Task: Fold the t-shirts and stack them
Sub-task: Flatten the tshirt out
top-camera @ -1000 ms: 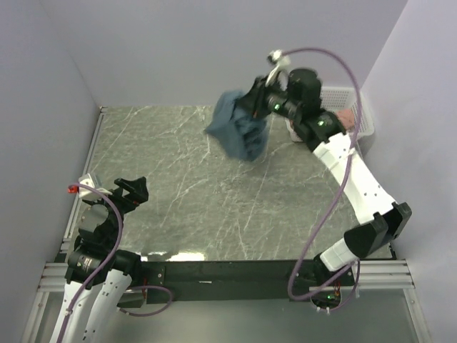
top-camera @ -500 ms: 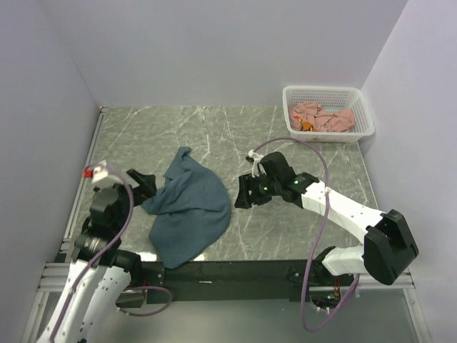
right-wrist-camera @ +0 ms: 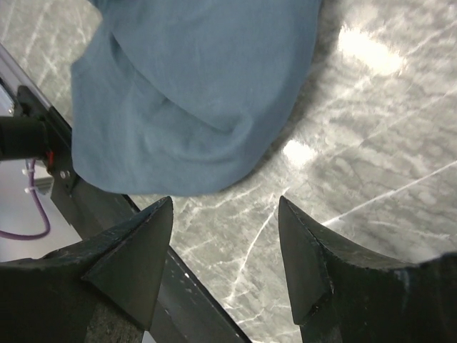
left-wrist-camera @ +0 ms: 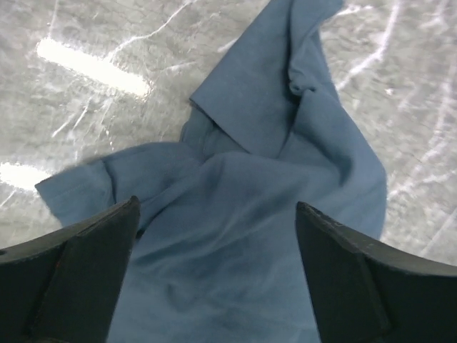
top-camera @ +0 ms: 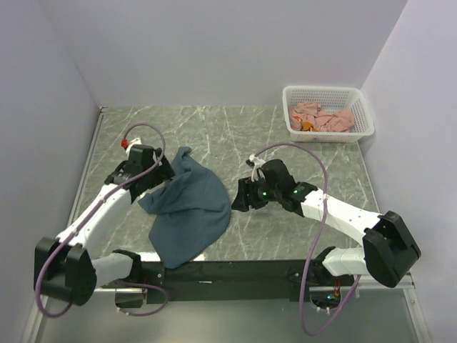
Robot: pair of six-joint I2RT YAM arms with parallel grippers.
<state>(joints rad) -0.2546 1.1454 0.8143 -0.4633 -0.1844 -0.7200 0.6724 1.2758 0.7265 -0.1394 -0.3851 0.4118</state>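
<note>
1. Dark slate-blue t-shirt (top-camera: 189,211): lies crumpled and unfolded on the grey veined table (top-camera: 285,157). Its near hem reaches the table's near edge, and a narrow part points toward the far wall.
2. Left gripper (top-camera: 158,171): sits at the shirt's far-left edge. In the left wrist view the gripper (left-wrist-camera: 216,207) has its fingers (left-wrist-camera: 86,264) spread wide above the blue cloth (left-wrist-camera: 250,214), one on each side of a rumpled fold. Nothing is pinched.
3. Right gripper (top-camera: 239,196): sits just beside the shirt's right edge, pointing toward it. In the right wrist view the gripper (right-wrist-camera: 225,202) has its fingers (right-wrist-camera: 132,257) parted, with only bare table between them. The cloth's rounded edge (right-wrist-camera: 193,93) lies just beyond the fingertips and is not touched.
4. White lattice basket (top-camera: 325,89): stands well apart from the shirt, to its far right against the back wall.
5. Salmon-pink t-shirts (top-camera: 325,116): lie bunched inside the basket, far from the blue shirt. A small orange patch shows among them; what it is cannot be told.
</note>
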